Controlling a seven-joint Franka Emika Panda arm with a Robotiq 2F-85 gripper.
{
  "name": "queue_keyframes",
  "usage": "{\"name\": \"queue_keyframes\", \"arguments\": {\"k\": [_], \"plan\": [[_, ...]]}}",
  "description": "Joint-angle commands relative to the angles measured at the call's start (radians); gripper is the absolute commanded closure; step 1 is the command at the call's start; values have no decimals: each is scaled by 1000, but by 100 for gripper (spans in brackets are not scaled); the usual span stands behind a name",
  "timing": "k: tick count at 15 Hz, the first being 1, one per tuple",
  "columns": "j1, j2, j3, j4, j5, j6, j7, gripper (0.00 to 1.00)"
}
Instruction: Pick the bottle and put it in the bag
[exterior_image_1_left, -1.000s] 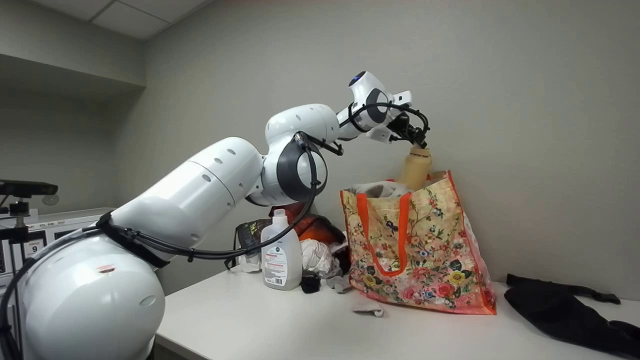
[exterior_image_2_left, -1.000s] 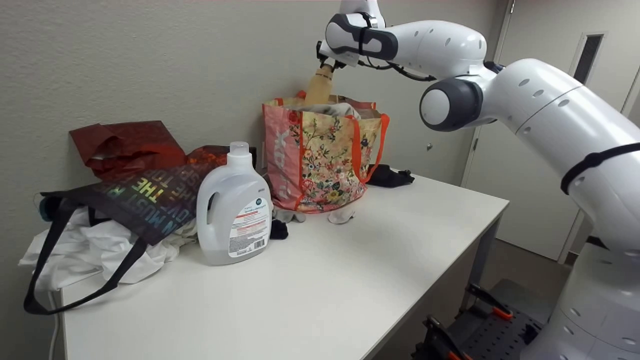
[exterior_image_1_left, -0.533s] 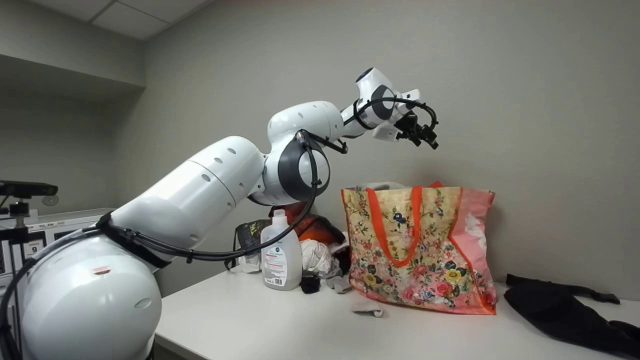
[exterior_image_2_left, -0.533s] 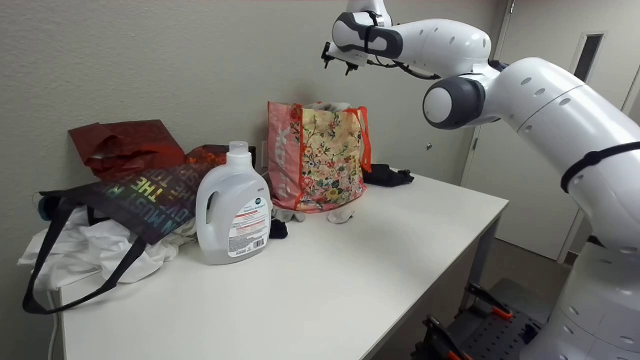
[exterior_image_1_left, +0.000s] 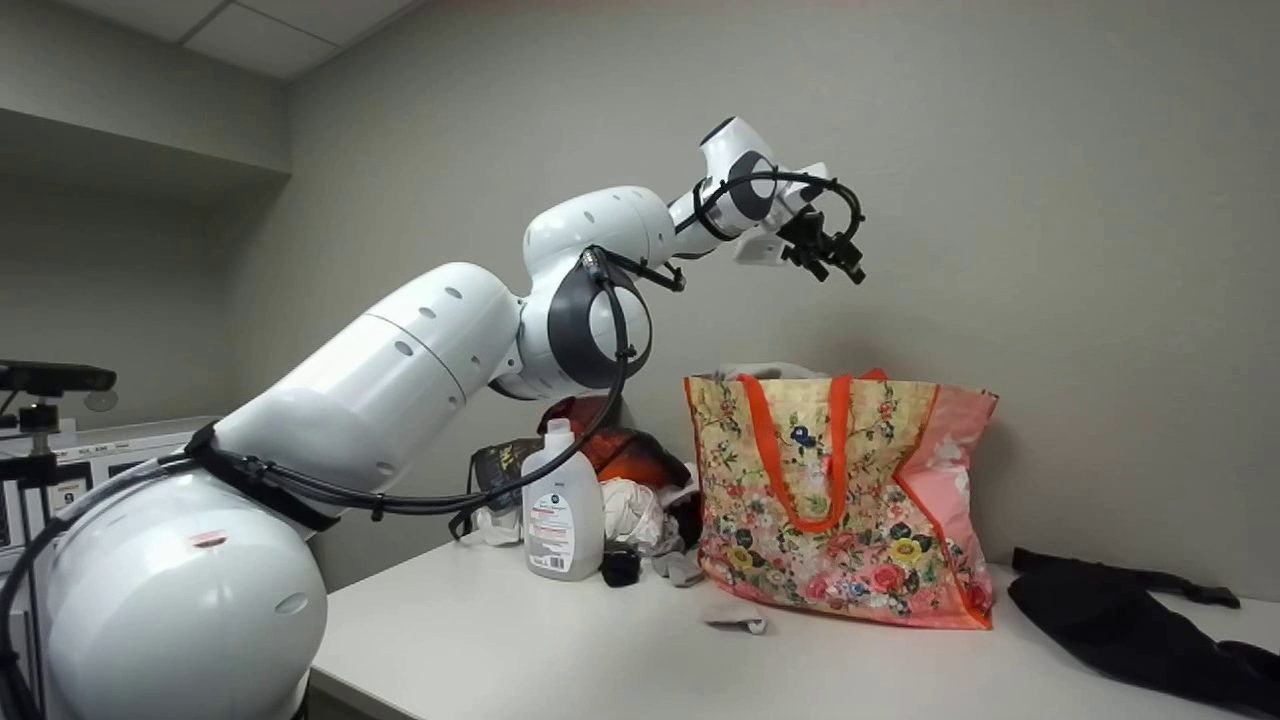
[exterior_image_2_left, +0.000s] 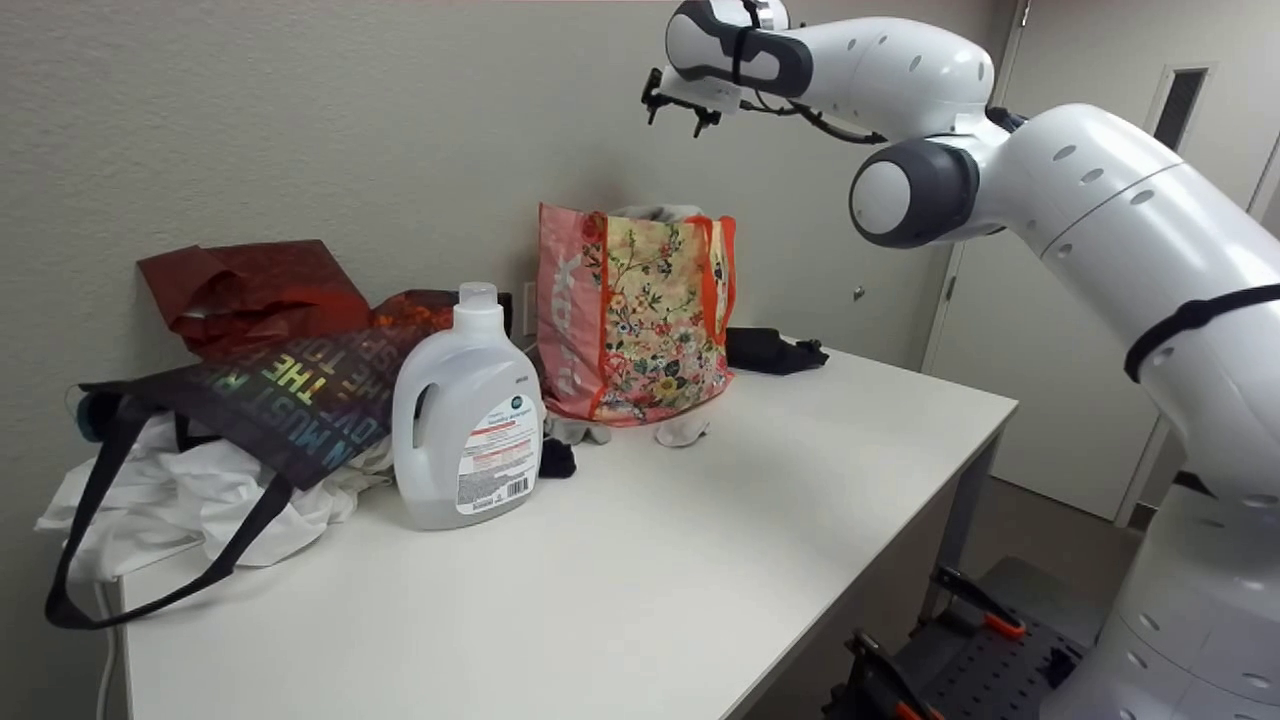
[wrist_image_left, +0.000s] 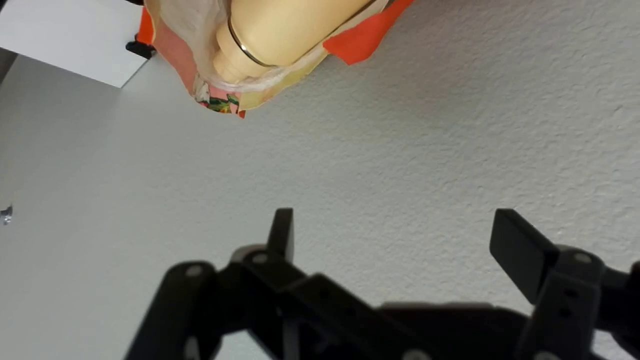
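The pale yellow-tan bottle lies tilted inside the mouth of the floral bag, its cap end close to the rim, as the wrist view shows. In both exterior views the bag's walls hide the bottle. Upright on the table, the bag has red-orange handles and a pink side panel; it shows again as the bag. High above the bag's opening hangs my gripper, apart from bag and bottle. Its fingers are spread wide, with only wall seen between the tips of the gripper.
A white labelled detergent bottle stands on the table beside the bag. Behind it lie a dark printed bag and white cloth. Black cloth is at the bag's far side. The wall rises close behind.
A second ago my gripper was shut on the bottle, which stuck out of the bag. It has since let go and risen. The bottle has dropped inside, and the bag's side panel has spread outward.
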Motion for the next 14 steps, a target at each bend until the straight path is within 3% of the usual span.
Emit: {"name": "queue_keyframes", "arguments": {"k": [1, 10, 14], "plan": [[19, -81, 19, -23, 3, -134, -76, 0], [46, -244, 41, -32, -14, -547, -260, 0], [50, -262, 41, -24, -22, -651, -305, 0]]}}
